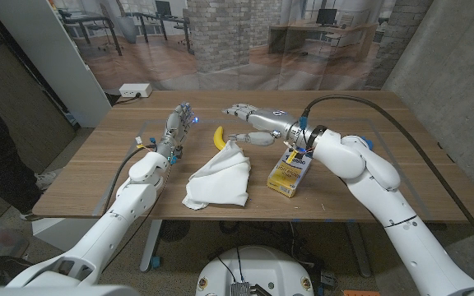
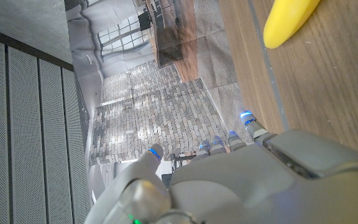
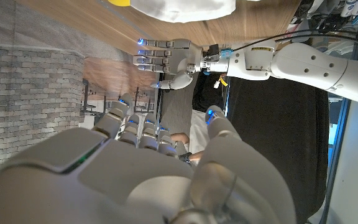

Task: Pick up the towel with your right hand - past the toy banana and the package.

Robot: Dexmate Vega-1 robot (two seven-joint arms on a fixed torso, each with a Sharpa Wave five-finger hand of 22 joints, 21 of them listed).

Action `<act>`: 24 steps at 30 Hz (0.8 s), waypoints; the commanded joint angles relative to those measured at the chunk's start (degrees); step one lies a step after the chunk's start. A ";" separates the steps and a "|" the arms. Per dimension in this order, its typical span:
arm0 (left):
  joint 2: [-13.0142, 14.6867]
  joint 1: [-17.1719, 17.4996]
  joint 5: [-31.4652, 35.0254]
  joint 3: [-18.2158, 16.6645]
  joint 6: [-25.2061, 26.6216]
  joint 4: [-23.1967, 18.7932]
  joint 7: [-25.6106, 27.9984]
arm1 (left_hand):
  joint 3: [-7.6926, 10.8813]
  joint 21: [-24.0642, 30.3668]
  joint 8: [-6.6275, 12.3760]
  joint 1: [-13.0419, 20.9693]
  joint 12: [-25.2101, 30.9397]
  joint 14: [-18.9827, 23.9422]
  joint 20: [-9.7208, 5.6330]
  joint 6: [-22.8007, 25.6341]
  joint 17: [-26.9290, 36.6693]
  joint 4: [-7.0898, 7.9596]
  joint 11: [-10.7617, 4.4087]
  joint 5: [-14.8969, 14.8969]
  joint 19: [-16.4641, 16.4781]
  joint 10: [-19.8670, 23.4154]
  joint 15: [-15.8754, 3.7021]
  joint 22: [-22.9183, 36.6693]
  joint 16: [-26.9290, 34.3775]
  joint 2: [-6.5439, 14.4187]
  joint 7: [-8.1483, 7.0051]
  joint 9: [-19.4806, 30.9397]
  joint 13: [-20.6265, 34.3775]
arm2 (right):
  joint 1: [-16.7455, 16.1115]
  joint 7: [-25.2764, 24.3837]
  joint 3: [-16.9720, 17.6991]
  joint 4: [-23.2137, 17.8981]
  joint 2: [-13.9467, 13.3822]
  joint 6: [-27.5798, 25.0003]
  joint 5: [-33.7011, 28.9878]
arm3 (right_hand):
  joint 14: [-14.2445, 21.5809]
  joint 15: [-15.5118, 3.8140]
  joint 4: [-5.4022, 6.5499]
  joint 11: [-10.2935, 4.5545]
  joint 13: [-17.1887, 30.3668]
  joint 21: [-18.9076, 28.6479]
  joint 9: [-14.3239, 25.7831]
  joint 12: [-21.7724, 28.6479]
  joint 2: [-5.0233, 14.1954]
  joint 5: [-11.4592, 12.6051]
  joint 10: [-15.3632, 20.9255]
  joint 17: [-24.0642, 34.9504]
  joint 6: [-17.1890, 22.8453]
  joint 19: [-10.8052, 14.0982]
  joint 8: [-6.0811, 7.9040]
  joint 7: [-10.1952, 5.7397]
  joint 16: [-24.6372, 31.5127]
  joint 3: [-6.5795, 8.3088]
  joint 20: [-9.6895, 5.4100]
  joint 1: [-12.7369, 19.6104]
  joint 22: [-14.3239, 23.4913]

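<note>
Head view: the towel [image 1: 219, 178] is seen crumpled on the wooden table [image 1: 369, 115], with the toy banana [image 1: 219, 137] touching its far tip and the yellow package [image 1: 286, 175] lying just beside it, on the side of the right arm. The right hand [image 1: 251, 123] is held above the table just past the far tip of the towel, over the package and level with the banana, its fingers stretched out and close together and its thumb hanging below them; nothing is held in it. The left hand [image 1: 177, 129] stands well away from the towel on the other side, fingers extended and nothing in it.

The step in hand is judged to be the reach, with the grasp not yet made. For a clean pick, the right hand should be brought down onto the raised fold of the towel nearest the banana, or drawn back toward the middle of the cloth, so that neither banana nor package is knocked. Fingers and thumb are best closed around a thick bunch of cloth rather than a single layer, since a thin edge is likely to slip out. The lift should be straight up, so the cloth is not dragged across the package.
</note>
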 commanded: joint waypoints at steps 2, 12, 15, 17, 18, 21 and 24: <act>0.18 0.33 -0.15 0.09 -0.01 -0.30 0.28 | 0.18 -0.11 -0.05 0.17 0.21 -11.40 0.35 -9.06 0.27 0.03 0.10 0.26 -9.37 -9.30 0.14 0.09 0.23 6.98 -0.36 0.07 0.18 | 0.78 3.41 -1.56 0.24 -0.31 -1.11 -0.74 | -0.25 -0.05 0.04 -0.16 0.18 -0.25 0.18 -0.13 0.30 -0.08 -0.21 0.17 0.01 -0.24 0.07 -0.27 0.01 -0.08 0.03 0.25 0.17; 0.16 0.23 -0.35 0.08 -0.25 -0.16 -0.11 | 0.19 -0.17 -0.06 0.19 0.20 -11.45 0.35 -9.03 0.26 0.02 0.05 0.26 -9.37 -9.33 0.14 0.09 0.20 7.01 -0.38 0.07 0.18 | 1.23 4.63 -2.36 -0.25 -0.33 -1.80 -2.54 | -0.08 -0.12 0.11 -0.16 0.20 -0.20 0.20 -0.09 0.46 -0.10 -0.11 0.18 0.14 -0.16 0.13 -0.37 0.09 -0.12 0.06 0.29 0.18; 0.18 0.21 -0.39 0.06 -0.26 -0.18 -0.16 | 0.20 -0.18 -0.05 0.20 0.20 -11.43 0.38 -9.01 0.26 0.01 0.07 0.27 -9.35 -9.32 0.14 0.09 0.20 7.03 -0.40 0.07 0.18 | 1.61 5.98 -2.73 -0.37 -0.30 -2.40 -2.53 | 0.04 -0.18 0.13 -0.19 0.20 -0.17 0.20 -0.07 0.53 -0.10 -0.06 0.18 0.25 -0.08 0.18 -0.39 0.13 -0.12 0.10 0.32 0.18; 0.17 0.15 -0.47 0.02 -0.37 -0.06 -0.31 | 0.20 -0.20 -0.06 0.21 0.20 -11.43 0.36 -9.03 0.25 0.01 0.05 0.27 -9.34 -9.33 0.11 0.09 0.20 7.04 -0.43 0.07 0.18 | 2.05 7.55 -3.09 -0.50 -0.32 -3.11 -2.42 | 0.31 -0.32 0.15 -0.19 0.20 -0.13 0.21 0.04 0.60 -0.11 0.22 0.18 0.26 0.03 0.18 -0.41 0.23 -0.13 0.22 0.36 0.18; 0.16 0.16 -0.52 -0.02 -0.37 -0.06 -0.31 | 0.21 -0.20 -0.06 0.22 0.19 -11.43 0.33 -9.02 0.25 0.00 0.07 0.27 -9.35 -9.35 0.11 0.09 0.20 7.04 -0.46 0.07 0.18 | 2.20 8.00 -3.29 -0.57 -0.30 -3.39 -2.69 | 0.43 -0.36 0.15 -0.11 0.20 -0.11 0.21 0.07 0.62 -0.11 0.32 0.18 0.28 0.07 0.19 -0.43 0.27 -0.13 0.27 0.37 0.18; 0.19 0.18 -0.55 -0.10 -0.43 -0.04 -0.31 | 0.21 -0.21 -0.06 0.23 0.20 -11.45 0.34 -9.01 0.25 -0.01 0.13 0.26 -9.32 -9.30 0.17 0.08 0.19 7.04 -0.47 0.07 0.18 | 2.40 8.87 -3.67 -0.73 -0.24 -3.99 -3.29 | 0.64 -0.45 0.17 -0.09 0.21 -0.07 0.22 0.11 0.69 -0.12 0.43 0.18 0.33 0.18 0.20 -0.43 0.34 -0.14 0.29 0.40 0.18; 0.27 0.19 -0.56 -0.15 -0.34 -0.04 -0.30 | 0.21 -0.24 -0.06 0.25 0.20 -11.44 0.33 -8.99 0.25 -0.03 0.07 0.26 -9.32 -9.30 0.13 0.08 0.19 7.03 -0.50 0.07 0.18 | 2.66 9.58 -4.07 -0.69 -0.17 -4.32 -3.66 | 0.68 -0.47 0.18 -0.11 0.21 -0.05 0.23 0.14 0.75 -0.13 0.55 0.18 0.46 0.24 0.25 -0.29 0.34 -0.15 0.29 0.43 0.18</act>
